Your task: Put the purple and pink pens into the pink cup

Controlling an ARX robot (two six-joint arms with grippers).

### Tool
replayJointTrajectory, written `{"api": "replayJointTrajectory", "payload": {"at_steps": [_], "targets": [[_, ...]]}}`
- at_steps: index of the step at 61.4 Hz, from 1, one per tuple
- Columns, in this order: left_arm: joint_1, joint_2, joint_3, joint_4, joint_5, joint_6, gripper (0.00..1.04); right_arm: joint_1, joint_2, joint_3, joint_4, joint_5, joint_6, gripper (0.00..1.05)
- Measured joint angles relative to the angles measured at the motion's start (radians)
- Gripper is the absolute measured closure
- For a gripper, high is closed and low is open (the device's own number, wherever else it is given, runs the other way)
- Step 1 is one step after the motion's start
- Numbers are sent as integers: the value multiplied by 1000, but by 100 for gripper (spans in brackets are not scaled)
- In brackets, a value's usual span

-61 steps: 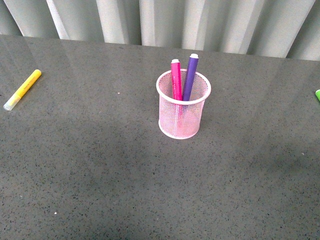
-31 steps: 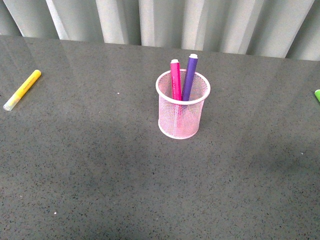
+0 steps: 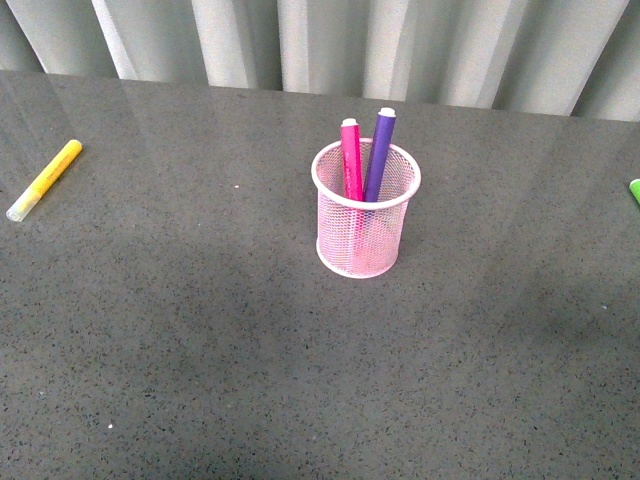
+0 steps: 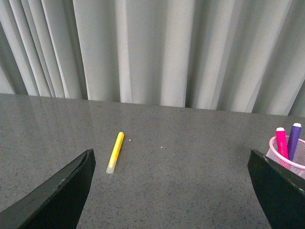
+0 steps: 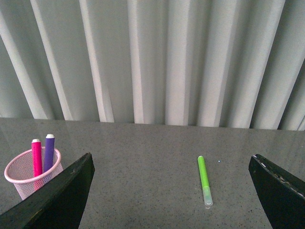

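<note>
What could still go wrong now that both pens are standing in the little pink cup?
Probably little. The pink pen and purple pen stick out well above the rim of the light mesh pink cup, so a bump from an arm might tip it. Both arms are pulled back with open fingers. The yellow marker and green marker lie loose and could roll if nudged.

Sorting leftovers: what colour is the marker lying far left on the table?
Yellow marker, clearest in the left wrist view.
</note>
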Motion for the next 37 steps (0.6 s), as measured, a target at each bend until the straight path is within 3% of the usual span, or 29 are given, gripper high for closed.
{"api": "replayJointTrajectory", "payload": {"at_steps": [37], "targets": [[0,0,0,0,0,0,7,0,0,0,0,0,0,7]]}}
